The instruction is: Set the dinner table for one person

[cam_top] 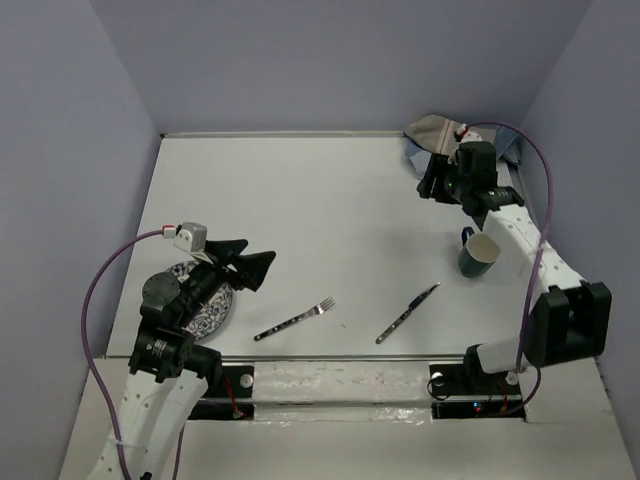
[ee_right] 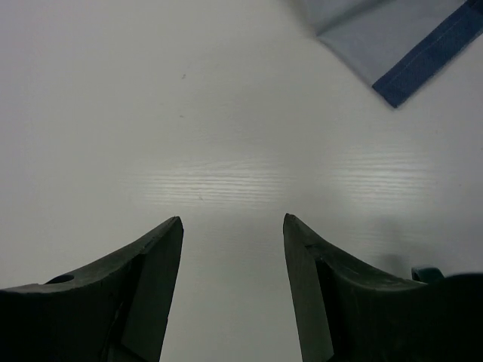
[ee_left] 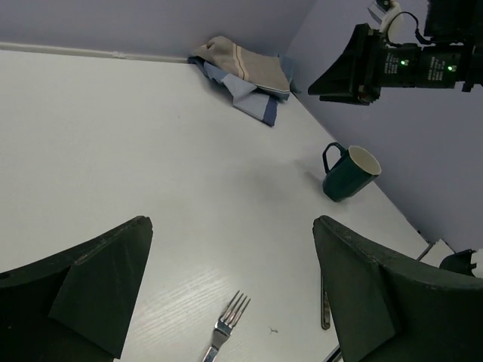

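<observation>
With the right pincer (ee_right: 232, 219) half-open and empty over the white tabletop (cam_top: 320, 200) beneath both arms, just beside the crumpled placemat (cam_top: 436, 132) in the far right corner, it looked best to shift onto a raised fold before closing, while the left pincer (ee_left: 232, 222) hung wide and empty above the plate (cam_top: 218, 305).

The patterned plate (cam_top: 218, 308) lies half hidden under the left arm (cam_top: 170, 330) — its pattern is too small to read. The folded cloth (cam_top: 432, 130) sits partly behind the right arm (cam_top: 478, 170). The fork (ee_left: 226, 320) handle runs off the bottom edge of the left wrist view.
</observation>
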Tool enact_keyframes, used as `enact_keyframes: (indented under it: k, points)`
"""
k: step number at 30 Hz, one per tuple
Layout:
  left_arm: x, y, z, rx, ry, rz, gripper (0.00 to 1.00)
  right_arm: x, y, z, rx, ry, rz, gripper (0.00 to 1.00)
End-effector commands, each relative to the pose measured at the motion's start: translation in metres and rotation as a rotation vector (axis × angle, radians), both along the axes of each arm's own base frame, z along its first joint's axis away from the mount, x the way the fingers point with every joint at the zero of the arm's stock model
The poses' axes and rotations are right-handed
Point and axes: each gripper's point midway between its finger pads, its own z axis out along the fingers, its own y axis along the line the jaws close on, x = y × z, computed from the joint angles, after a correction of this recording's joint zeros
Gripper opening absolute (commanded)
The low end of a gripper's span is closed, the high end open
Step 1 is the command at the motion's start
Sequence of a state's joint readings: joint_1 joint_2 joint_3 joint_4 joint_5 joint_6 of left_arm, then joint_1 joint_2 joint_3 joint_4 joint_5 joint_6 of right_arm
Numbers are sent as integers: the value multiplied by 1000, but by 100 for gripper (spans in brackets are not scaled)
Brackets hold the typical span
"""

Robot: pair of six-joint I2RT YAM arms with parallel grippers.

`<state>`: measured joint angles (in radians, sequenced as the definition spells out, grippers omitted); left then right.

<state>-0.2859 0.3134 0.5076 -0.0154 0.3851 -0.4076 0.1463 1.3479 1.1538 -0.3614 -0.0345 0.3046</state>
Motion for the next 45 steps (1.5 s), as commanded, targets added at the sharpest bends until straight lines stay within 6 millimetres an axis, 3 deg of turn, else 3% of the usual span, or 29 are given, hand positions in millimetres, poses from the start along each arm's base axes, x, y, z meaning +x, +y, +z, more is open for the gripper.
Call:
enact_keyframes:
  k: [1,2,3,6,7,8,10,11,13,14,20,21,22,24,25,30,33,34,35,37,40,42,43,45]
  points:
    - [-2,0,22,0,-61,-12,99,39,-15,-3,-172,10,-56,61]
    - [-2,-1,21,0,-56,-12,99,51,-22,5,-214,0,-80,61]
    - [-2,-1,20,-1,-53,-14,99,62,-24,-15,-245,47,-83,61]
    - [-3,-1,22,-3,-61,-14,99,91,-30,-31,-314,87,-104,61]
    - [-2,-1,21,-1,-59,-12,99,96,-31,-19,-315,60,-114,61]
    - [-2,-1,20,-4,-53,-11,99,105,-31,-38,-332,97,-116,60]
    - [-1,-1,19,-6,-43,-11,99,123,-27,-35,-330,84,-106,60]
    - [0,-1,18,-7,-38,-8,99,131,-25,-56,-345,125,-93,60]
    - [1,0,18,-7,-35,-1,99,147,-24,-56,-354,122,-94,61]
    - [2,0,16,-4,-30,1,99,153,-25,-76,-376,157,-89,61]
    - [3,-1,15,-3,-22,-4,99,183,-22,-107,-410,207,-71,62]
    - [3,-1,14,-1,-20,-2,99,190,-21,-102,-405,193,-84,62]
    - [3,-2,14,-2,-19,-7,99,193,-21,-117,-408,213,-87,62]
    - [3,-2,13,0,-17,-8,99,204,-23,-115,-407,193,-116,61]
    - [3,-2,13,1,-15,-11,99,208,-22,-128,-411,208,-116,61]
    - [4,-4,12,2,-11,-17,99,222,-33,-152,-475,234,-162,57]
    - [5,-3,11,2,-7,-13,99,226,-39,-160,-505,236,-185,38]
    - [6,-3,11,2,-6,-11,99,228,-39,-159,-507,229,-187,18]
    - [6,-2,11,3,-6,-10,99,229,-38,-160,-511,228,-172,11]
    - [6,-3,11,2,-7,-13,99,235,-28,-152,-509,185,-136,0]
    - [8,-1,10,1,-2,-2,99,233,7,-136,-501,129,-60,0]
    - [9,1,10,0,-4,5,99,227,40,-128,-503,93,62,0]
    - [10,2,10,0,-4,10,99,216,74,-119,-507,61,136,0]
    - [11,3,10,-1,-1,17,98,199,110,-111,-556,32,230,0]
